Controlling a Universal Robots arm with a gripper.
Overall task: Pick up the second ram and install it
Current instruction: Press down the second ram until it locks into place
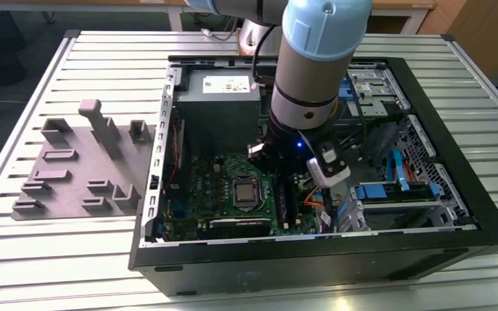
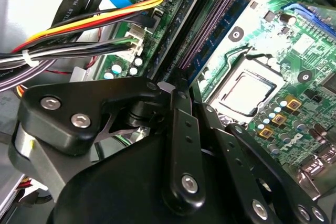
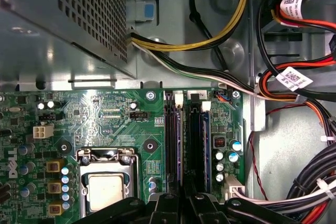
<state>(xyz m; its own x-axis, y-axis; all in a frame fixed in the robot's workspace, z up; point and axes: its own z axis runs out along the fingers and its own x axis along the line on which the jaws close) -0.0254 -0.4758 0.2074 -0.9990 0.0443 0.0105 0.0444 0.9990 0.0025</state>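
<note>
Two black memory slots (image 3: 173, 145) run side by side on the green board (image 3: 105, 114), and your claw (image 2: 170, 85) hangs right over them, deep inside the computer case (image 1: 318, 259). The claw is almost closed, but from these angles you cannot tell whether it is gripping anything.

One blue-green memory stick (image 3: 208, 145) stands on edge just beside those slots, on the side towards the processor (image 3: 107, 190). It is probably the one you were sent for, though the pictures do not settle that. It shows in both wrist views, next to a purple-lined slot (image 2: 210, 24) in the second wrist view. The grey tray (image 1: 76, 175) lies outside the case, towards the exterior view's left.

Treat the stick as light, stiff and brittle. It should not bend, and a twist could crack it. Hold it by its bare long edges or short ends, square to the slot, and keep off the chips and contacts.
</note>
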